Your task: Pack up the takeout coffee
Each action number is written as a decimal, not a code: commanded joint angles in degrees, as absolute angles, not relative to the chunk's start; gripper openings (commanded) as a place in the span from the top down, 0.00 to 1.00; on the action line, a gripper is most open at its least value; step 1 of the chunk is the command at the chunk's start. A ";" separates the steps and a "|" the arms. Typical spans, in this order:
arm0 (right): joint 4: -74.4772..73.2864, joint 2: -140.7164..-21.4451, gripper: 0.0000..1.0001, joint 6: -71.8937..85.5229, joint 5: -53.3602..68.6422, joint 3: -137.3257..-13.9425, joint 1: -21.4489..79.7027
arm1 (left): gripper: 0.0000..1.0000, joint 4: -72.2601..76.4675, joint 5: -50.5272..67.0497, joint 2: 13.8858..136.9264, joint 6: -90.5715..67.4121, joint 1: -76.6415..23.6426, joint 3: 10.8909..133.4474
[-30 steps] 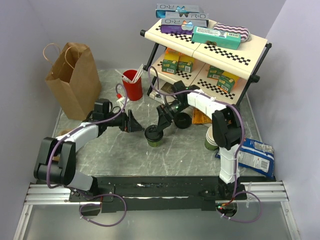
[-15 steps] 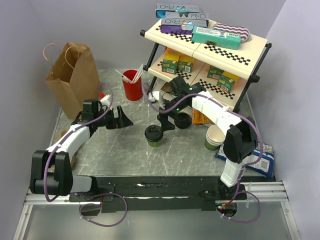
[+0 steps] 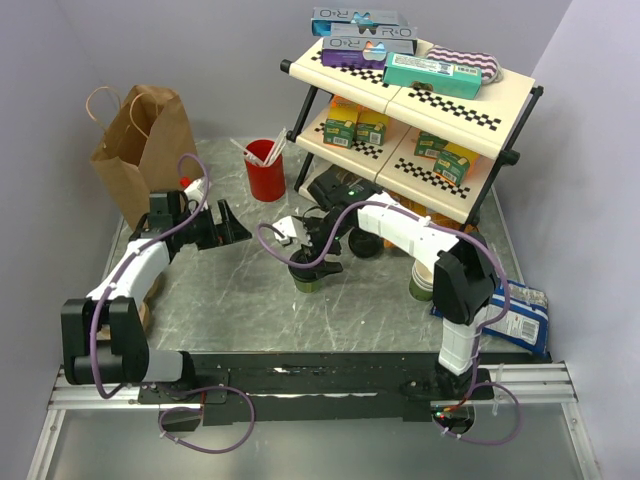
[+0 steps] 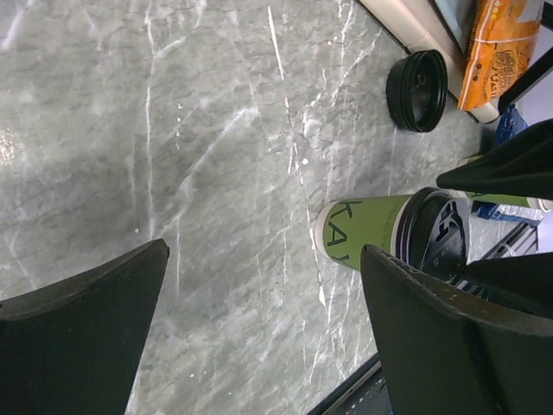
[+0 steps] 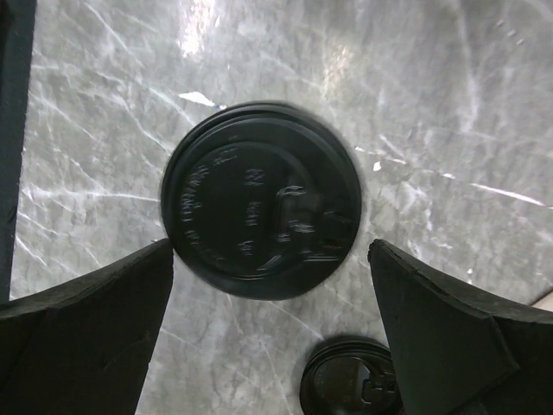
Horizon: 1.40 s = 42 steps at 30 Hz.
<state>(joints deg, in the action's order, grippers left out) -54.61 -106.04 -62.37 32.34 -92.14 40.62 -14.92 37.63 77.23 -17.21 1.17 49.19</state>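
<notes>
The takeout coffee (image 3: 307, 273), a dark green cup with a black lid, stands upright mid-table. My right gripper (image 3: 318, 250) hangs open just above it. In the right wrist view the lid (image 5: 262, 201) fills the space just ahead of the spread fingertips of the gripper (image 5: 270, 251), which is not touching it. My left gripper (image 3: 226, 223) is open and empty, well left of the cup and near the bag. In the left wrist view the cup (image 4: 380, 232) shows sideways beyond the right finger of the open gripper (image 4: 265, 251).
A brown paper bag (image 3: 148, 160) stands open at the back left. A red cup with sticks (image 3: 265, 172) is behind the coffee. A shelf rack (image 3: 420, 100) with boxes fills the back right. Loose black lids (image 3: 363, 243) and a lidless cup stack (image 3: 425, 280) lie right.
My right gripper has mainly turned in place to hang over the coffee. My left gripper has drawn back left, away from the cup and toward the bag.
</notes>
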 commanded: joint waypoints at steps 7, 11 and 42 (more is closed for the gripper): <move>-55.90 -107.84 0.00 -65.04 30.59 -94.40 42.19 | 0.01 -13.19 38.67 78.57 -17.67 2.29 49.39; -55.02 -107.40 0.03 -64.25 30.50 -94.22 42.36 | 0.00 -12.75 38.85 79.28 -17.93 2.64 49.31; -35.51 -122.70 0.10 -35.07 25.40 -111.45 36.65 | 0.00 -17.40 40.08 82.09 -15.64 2.73 52.21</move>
<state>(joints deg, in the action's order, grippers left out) -36.84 -123.00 -38.41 25.85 -109.80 36.97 -17.21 39.03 82.04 -16.60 2.61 50.19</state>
